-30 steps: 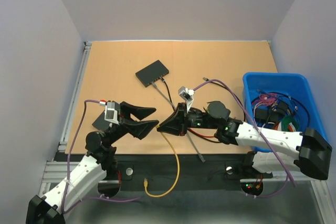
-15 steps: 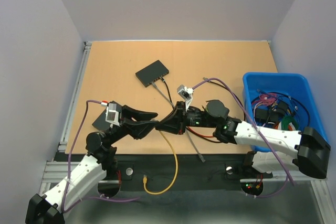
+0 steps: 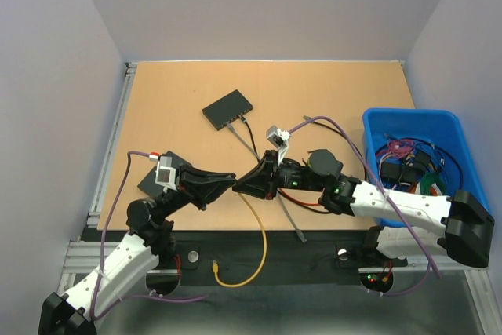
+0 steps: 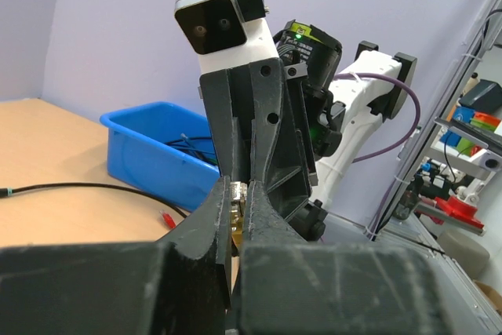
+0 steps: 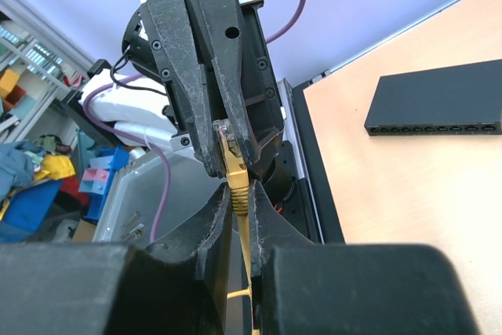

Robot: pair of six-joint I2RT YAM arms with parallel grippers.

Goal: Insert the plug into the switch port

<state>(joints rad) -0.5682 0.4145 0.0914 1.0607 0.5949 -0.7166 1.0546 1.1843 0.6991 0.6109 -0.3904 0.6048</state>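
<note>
While stretched inward tip-to-tip, left end effector (image 3: 229, 180) and right end effector (image 3: 240, 186) both clamp plug (image 5: 230, 151).

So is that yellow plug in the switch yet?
Out. The yellow plug sits pinched between the left claw and right claw, well apart from the switch.

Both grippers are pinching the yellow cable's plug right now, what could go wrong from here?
1. The left gripper and right gripper both pinch one plug; moving apart before either releases could twist or drop it.
2. The left gripper holds the plug's clear tip, which may leave little free to enter the switch.
3. The yellow cable hangs off the table and could drag.
</note>
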